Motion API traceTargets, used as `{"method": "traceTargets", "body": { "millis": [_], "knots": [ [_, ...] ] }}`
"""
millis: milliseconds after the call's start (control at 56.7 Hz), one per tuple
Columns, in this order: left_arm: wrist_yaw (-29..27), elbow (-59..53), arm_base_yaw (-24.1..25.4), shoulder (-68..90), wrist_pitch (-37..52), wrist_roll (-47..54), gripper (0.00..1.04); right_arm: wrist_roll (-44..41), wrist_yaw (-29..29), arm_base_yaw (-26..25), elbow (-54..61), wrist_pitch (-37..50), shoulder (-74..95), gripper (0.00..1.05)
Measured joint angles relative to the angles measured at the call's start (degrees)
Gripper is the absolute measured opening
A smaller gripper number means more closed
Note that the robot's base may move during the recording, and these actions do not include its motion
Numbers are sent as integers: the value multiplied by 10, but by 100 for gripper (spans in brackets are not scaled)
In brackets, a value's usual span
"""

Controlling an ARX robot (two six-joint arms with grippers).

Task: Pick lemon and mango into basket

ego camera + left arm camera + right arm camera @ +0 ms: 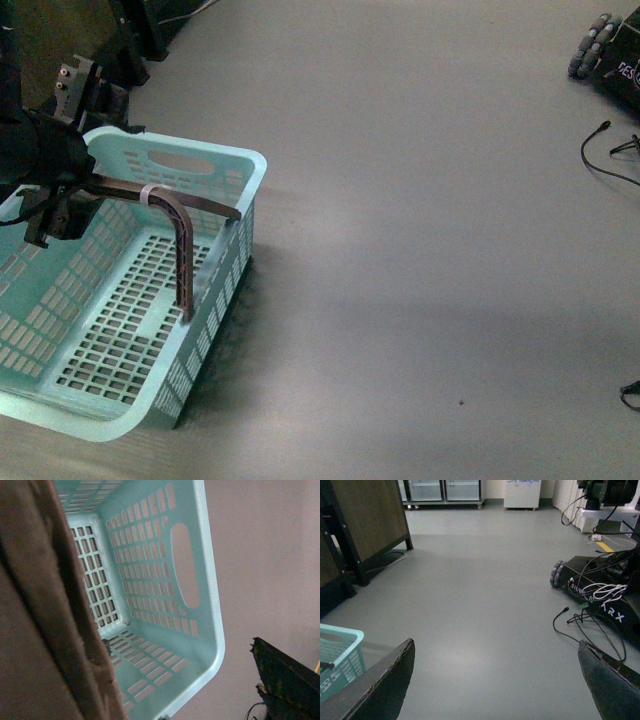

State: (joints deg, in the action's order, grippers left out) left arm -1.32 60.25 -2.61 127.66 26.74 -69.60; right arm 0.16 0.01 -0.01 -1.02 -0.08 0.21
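The pale turquoise basket (140,310) stands on the grey floor at the left, its brown arched handle (180,235) lying across the opening. Its slotted floor shows bare. My left gripper (48,222) hangs open over the basket's left side. In the left wrist view the left gripper (185,690) spans a corner of the basket (210,605), with one dark finger (290,680) outside the rim. My right gripper (495,690) is open above bare floor, right of the basket's corner (337,655). The lemon and the mango are out of view.
A wheeled robot base (600,590) with loose black cables (580,625) sits to the right; one cable (610,150) shows in the front view too. Dark wooden furniture (365,520) stands at the back left. Grey floor (420,250) stretches right of the basket.
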Motion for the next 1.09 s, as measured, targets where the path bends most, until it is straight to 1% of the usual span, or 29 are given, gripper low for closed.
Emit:
{"method": "traceTargets", "body": {
  "millis": [18, 35, 71, 106, 141, 159, 194, 300, 441, 652, 776, 917, 1093],
  "knots": [
    [0, 0, -1, 2, 0, 0, 78, 0, 0, 0, 0, 0, 0, 96],
    [0, 0, -1, 2, 0, 0, 78, 0, 0, 0, 0, 0, 0, 96],
    [-2, 0, -2, 2, -1, 0, 72, 0, 0, 0, 0, 0, 0, 96],
    [-2, 0, -3, 2, -1, -1, 63, 0, 0, 0, 0, 0, 0, 96],
    [-6, 0, -3, 2, -3, -2, 56, 0, 0, 0, 0, 0, 0, 96],
    [-7, 0, -3, 2, -6, -4, 51, 0, 0, 0, 0, 0, 0, 96],
    [-12, -2, -3, 2, -9, -12, 44, 0, 0, 0, 0, 0, 0, 96],
    [-12, -12, -3, -11, -18, -42, 30, 0, 0, 0, 0, 0, 0, 96],
    [-18, -42, -4, -46, -28, -43, 29, 0, 0, 0, 0, 0, 0, 96],
    [-17, -117, -4, -172, -57, -66, 29, 0, 0, 0, 0, 0, 0, 96],
    [-15, -161, -2, -282, -83, -73, 29, 0, 0, 0, 0, 0, 0, 96],
    [-10, -202, 0, -425, -134, -101, 28, 0, 0, 0, 0, 0, 0, 96],
    [3, -212, -4, -571, -195, -133, 28, 0, 0, 0, 0, 0, 0, 96]
  ]
}}
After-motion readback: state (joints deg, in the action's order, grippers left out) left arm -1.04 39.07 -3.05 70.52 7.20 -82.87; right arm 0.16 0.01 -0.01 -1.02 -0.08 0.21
